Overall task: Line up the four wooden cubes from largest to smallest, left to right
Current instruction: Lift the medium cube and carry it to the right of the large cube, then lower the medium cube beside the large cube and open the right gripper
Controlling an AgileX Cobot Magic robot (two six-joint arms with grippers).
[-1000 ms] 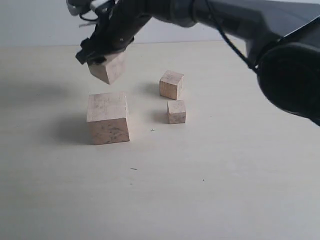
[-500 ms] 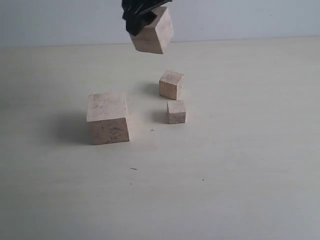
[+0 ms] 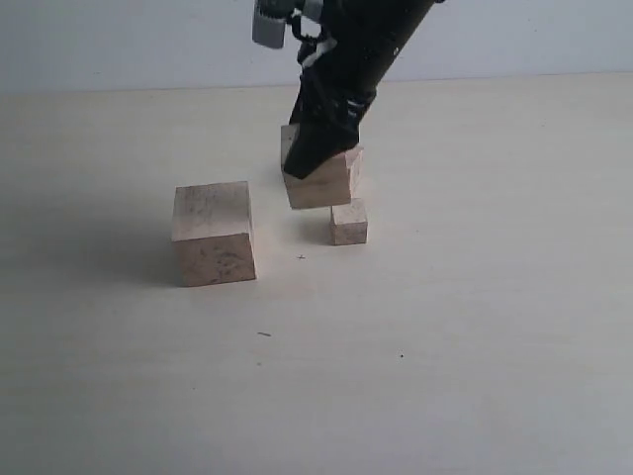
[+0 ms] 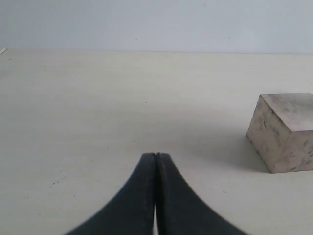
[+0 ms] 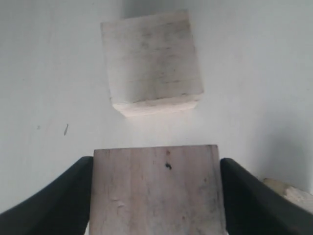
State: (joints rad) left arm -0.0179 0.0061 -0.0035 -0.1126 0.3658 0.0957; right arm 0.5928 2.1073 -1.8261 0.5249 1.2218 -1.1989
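The largest cube (image 3: 213, 233) stands on the table at the left. My right gripper (image 3: 316, 168) is shut on the second-largest cube (image 3: 318, 185) and holds it well above the table, right of the largest. Behind the held cube, only an edge of the third cube (image 3: 357, 166) shows. The smallest cube (image 3: 349, 222) sits just to the lower right. In the right wrist view the held cube (image 5: 156, 191) fills my right gripper (image 5: 156, 162), with the largest cube (image 5: 151, 61) beyond it. My left gripper (image 4: 155, 156) is shut and empty, with the largest cube (image 4: 286, 132) off to one side.
The pale tabletop (image 3: 445, 346) stretches wide around the cubes, with a light wall (image 3: 119, 40) behind it. The dark right arm (image 3: 361, 49) comes down from the top middle. A sliver of another cube (image 5: 291, 193) shows beside one right finger.
The right gripper carried the second-largest cube from above the largest cube up and to the right, then down in front of the third cube. The other cubes have not moved.
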